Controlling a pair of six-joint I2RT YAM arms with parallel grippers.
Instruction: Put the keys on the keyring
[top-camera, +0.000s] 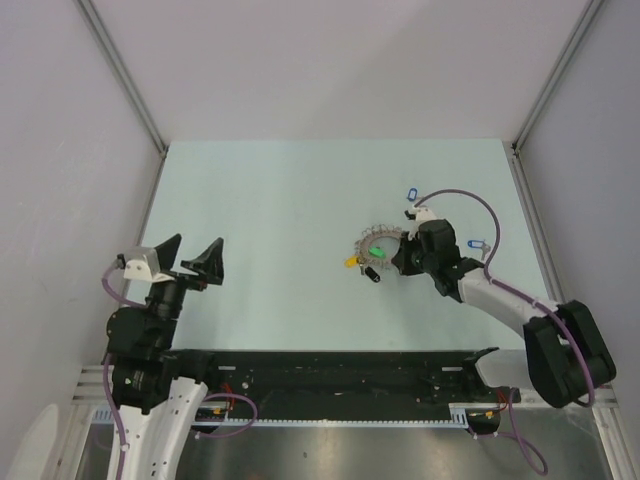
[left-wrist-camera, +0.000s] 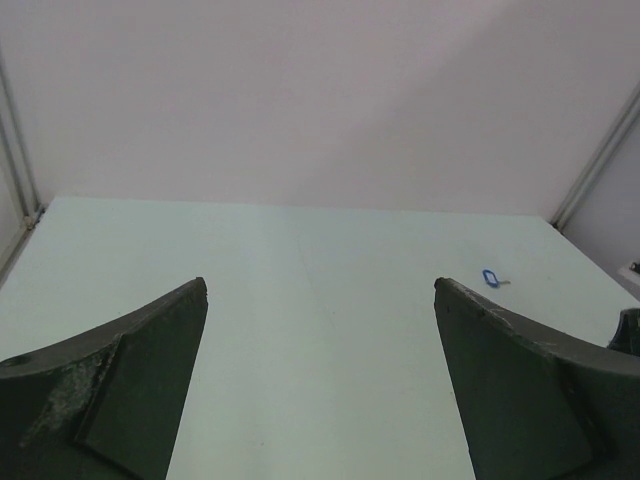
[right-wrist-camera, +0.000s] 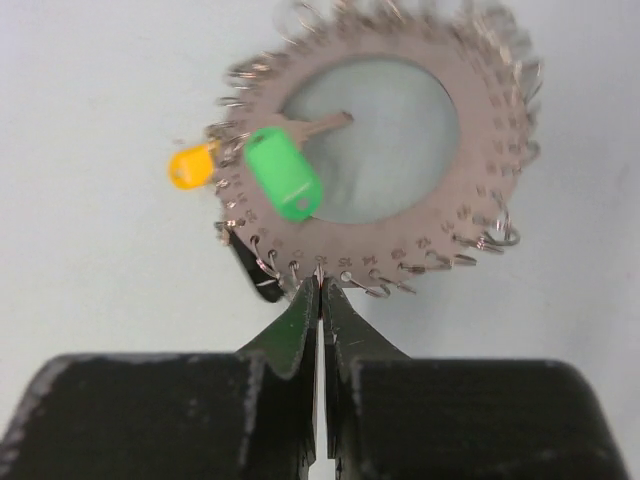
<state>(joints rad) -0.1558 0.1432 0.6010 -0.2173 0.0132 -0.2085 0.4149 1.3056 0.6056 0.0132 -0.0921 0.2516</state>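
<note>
The keyring (top-camera: 378, 243) is a flat silver ring fringed with small wire loops, lying right of the table's middle. In the right wrist view the keyring (right-wrist-camera: 480, 150) carries a green tag (right-wrist-camera: 283, 172), a yellow tag (right-wrist-camera: 190, 166) and a black tag (right-wrist-camera: 245, 272). My right gripper (right-wrist-camera: 320, 282) is shut, its tips pinching a small loop at the ring's near rim; it also shows from above (top-camera: 400, 257). Two blue-tagged keys lie loose on the table, one behind the ring (top-camera: 408, 193) and one to the right (top-camera: 475, 243). My left gripper (top-camera: 192, 258) is open and empty, far to the left.
The pale green table (top-camera: 280, 200) is walled by white panels with metal posts at the back corners. The right arm's purple cable (top-camera: 470, 200) loops over the table near the blue keys. One blue key (left-wrist-camera: 489, 278) shows far off in the left wrist view.
</note>
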